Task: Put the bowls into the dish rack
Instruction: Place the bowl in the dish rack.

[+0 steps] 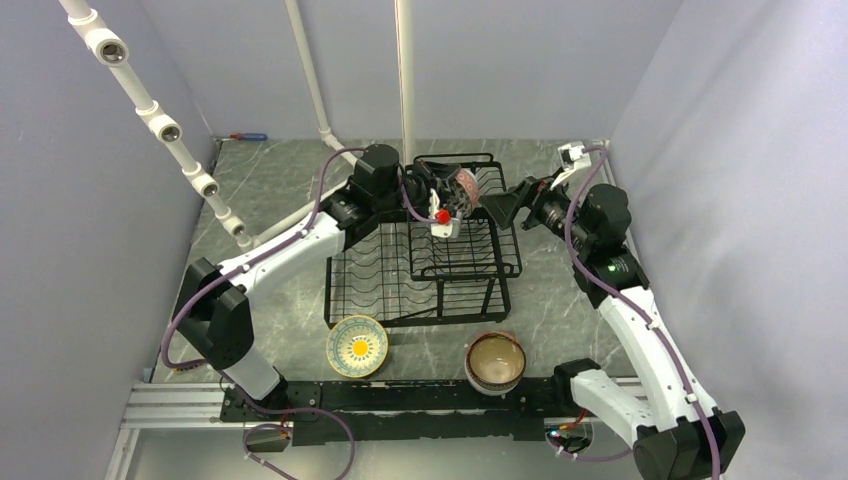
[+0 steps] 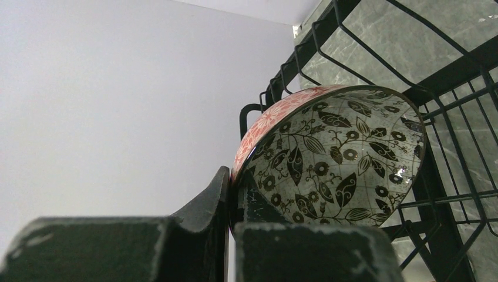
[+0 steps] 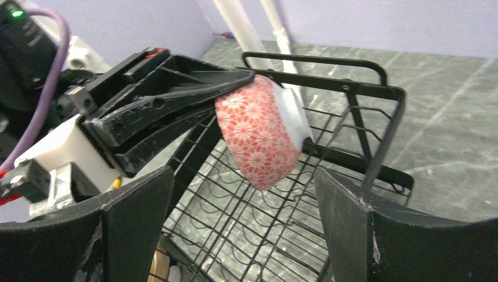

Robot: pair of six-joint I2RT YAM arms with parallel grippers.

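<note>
Top external: dish rack [image 1: 420,270] sits mid worktop [image 1: 270,180]; both sets of fingers meet over its raised basket, at the rack's back-right part.
L fingers [image 2: 226,200]: clenched on the rim of the pink bowl [image 2: 340,158], one finger outside the wall, the other inside.
Pink bowl: off the worktop, tipped on its side in the L grip, over the raised basket. Inside (black leaf print) faces the L wrist cam, white foot faces the R side. Foot is right by the basket's top rail; touching or not, can't tell.
R fingers [image 1: 500,208]: released, spread wide, nothing in them. Just beside the pink bowl's foot side, apart from it. In R wrist view the bowl shows between the two fingers.
Yellow-dotted bowl [image 1: 357,346]: upright on worktop, in front of the rack's lower tray, L side.
Brown-rimmed bowl [image 1: 495,360]: upright on worktop in front of the rack, R side; looks stacked on another bowl, not sure.
White pipe frame [image 1: 160,125]: back L, slanting up behind the rack.
</note>
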